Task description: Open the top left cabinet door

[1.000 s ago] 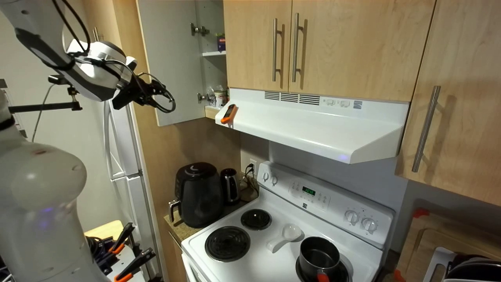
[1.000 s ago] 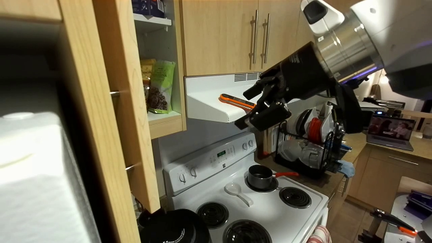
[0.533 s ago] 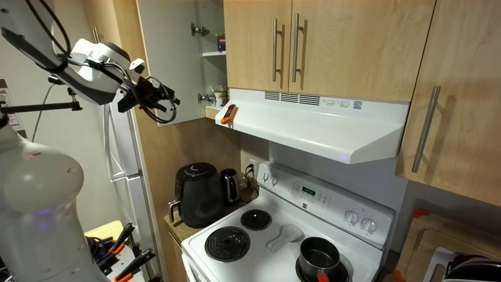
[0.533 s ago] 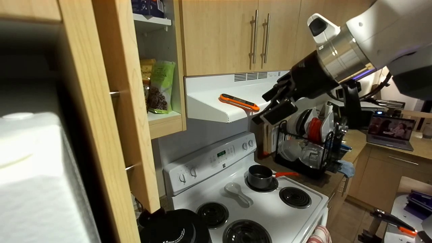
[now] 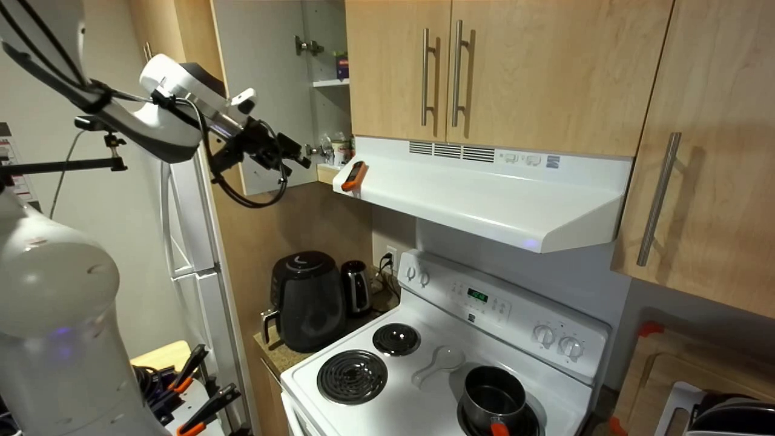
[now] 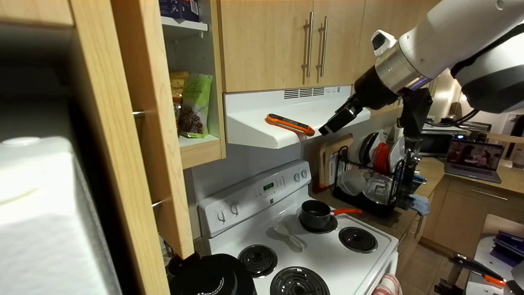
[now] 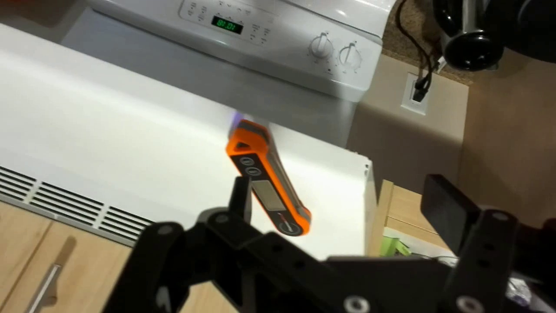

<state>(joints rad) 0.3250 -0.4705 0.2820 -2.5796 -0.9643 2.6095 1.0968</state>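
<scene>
The top left cabinet door stands wide open. Its pale inner face (image 5: 266, 66) shows in an exterior view, with hinges on the right. In an exterior view its wood edge (image 6: 168, 123) shows nearly edge-on, with metal handle posts on its outer face close to a wood side panel. The cabinet's pale shelves (image 6: 184, 23) are exposed, holding bags and a box. My gripper (image 5: 298, 165) is in front of the door's lower part in the view of its inner face, and near the hood front in an exterior view (image 6: 325, 129). In the wrist view the fingers (image 7: 345, 204) are wide apart with nothing between them.
A white range hood (image 5: 472, 188) carries an orange thermometer (image 7: 271, 187) on its sloped top. Paired doors with steel bar handles (image 6: 310, 45) are above it. A stove (image 5: 418, 387) with a pot (image 5: 494, 396) stands below. A black air fryer (image 5: 307, 303) is under the open door.
My gripper has moved away from the open door's edge, toward the hood and rightward in both exterior views, and the wrist has turned. The door has not moved.
</scene>
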